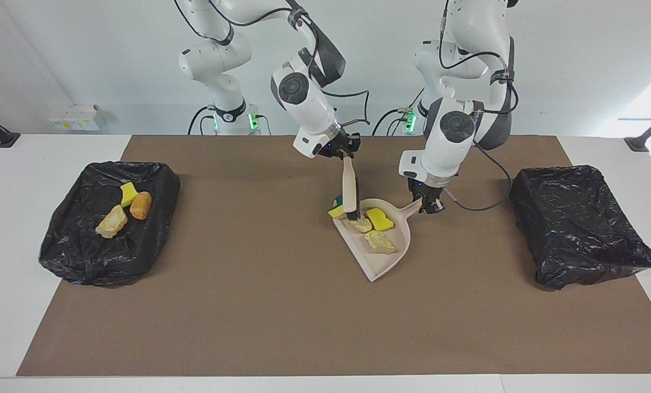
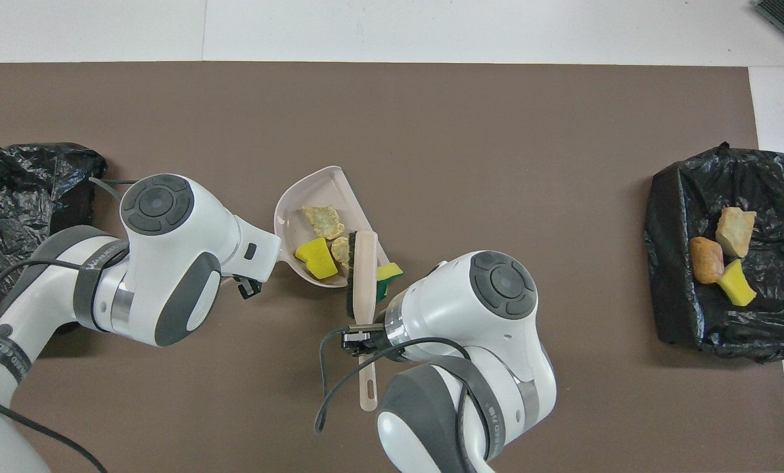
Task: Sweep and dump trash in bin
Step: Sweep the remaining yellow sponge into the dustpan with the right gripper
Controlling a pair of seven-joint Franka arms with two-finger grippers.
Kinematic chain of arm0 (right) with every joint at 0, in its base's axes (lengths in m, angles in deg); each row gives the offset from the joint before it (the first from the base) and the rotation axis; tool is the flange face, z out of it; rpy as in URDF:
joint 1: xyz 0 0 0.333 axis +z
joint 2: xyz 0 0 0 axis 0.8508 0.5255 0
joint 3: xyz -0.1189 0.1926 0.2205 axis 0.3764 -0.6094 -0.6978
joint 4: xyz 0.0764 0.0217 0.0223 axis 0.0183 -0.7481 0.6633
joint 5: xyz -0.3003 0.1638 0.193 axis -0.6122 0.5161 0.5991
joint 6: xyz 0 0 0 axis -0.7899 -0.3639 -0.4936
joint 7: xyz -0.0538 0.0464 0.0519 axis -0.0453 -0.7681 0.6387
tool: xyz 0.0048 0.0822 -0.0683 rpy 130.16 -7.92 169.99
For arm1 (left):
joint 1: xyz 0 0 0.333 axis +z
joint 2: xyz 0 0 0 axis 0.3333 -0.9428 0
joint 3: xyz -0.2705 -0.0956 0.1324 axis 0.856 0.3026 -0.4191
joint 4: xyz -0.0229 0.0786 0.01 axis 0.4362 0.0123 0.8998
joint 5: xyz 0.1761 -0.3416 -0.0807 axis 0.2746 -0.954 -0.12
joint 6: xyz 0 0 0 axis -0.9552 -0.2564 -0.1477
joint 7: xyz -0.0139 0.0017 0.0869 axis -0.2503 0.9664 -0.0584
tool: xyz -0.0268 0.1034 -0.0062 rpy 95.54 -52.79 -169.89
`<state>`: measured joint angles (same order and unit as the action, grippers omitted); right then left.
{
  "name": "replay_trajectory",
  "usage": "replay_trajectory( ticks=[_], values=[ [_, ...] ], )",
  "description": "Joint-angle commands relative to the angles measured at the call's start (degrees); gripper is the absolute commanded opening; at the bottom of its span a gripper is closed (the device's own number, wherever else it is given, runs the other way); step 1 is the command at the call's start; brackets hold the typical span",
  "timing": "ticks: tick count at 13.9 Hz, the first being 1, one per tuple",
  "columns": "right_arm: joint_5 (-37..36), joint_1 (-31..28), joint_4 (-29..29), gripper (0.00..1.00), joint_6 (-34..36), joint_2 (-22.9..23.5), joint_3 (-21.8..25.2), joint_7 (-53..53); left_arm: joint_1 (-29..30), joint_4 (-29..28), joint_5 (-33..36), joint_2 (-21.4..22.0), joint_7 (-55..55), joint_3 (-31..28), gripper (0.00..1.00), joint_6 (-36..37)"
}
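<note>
Hands — right [image 1: 342, 153] grips brush [image 1: 350, 188] | left [image 1: 430, 206] grips dustpan [image 1: 382, 256] handle

Both arms reach down over mid-table, wrists tilted, left gripper [image 1: 427, 206] and right gripper [image 1: 345, 150] clamped on their tools.

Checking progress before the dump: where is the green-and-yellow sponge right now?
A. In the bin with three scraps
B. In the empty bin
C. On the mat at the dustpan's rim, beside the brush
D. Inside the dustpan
C: the green-and-yellow sponge lies on the mat just outside the dustpan, against the brush.
</note>
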<state>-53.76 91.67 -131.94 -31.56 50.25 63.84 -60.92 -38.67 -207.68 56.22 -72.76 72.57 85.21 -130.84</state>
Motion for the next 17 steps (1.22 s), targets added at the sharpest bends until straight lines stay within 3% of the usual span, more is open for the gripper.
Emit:
replay_trajectory(
  ticks=[1, 3, 7, 10, 12, 17],
  values=[
    [0.54, -0.84, 2.65, 0.00, 3.06, -0.10, 0.20, -1.35, -0.05, -0.42, -1.09, 1.30, 0.22, 0.09, 0.00, 0.95],
    [-0.86, -1.98, 2.74, 0.00, 6.75, -1.07, 0.90, -1.27, -0.05, -0.69, -1.09, 1.65, 0.39, 0.01, 0.00, 1.30],
    [-11.04, -6.46, 0.47, 0.00, 9.32, -2.04, 0.64, -0.57, 2.66, 3.25, -1.01, 1.30, 4.16, -0.08, 0.00, 4.18],
    [-15.45, -9.89, -6.73, 0.00, 9.32, -5.81, 0.47, 3.37, 5.04, 4.32, -0.83, 3.05, 13.63, -0.17, 0.00, 9.72],
    [-15.46, -9.03, -10.08, 0.00, 8.71, -8.36, 0.20, 3.22, 5.13, 3.27, -0.31, 5.07, 20.23, -0.17, 0.00, 14.38],
    [-15.46, -3.49, -15.45, 0.00, 3.45, -8.90, 0.20, 1.90, 2.76, -10.60, 3.73, 14.03, 20.09, 0.01, 0.00, 13.62]
  ],
)
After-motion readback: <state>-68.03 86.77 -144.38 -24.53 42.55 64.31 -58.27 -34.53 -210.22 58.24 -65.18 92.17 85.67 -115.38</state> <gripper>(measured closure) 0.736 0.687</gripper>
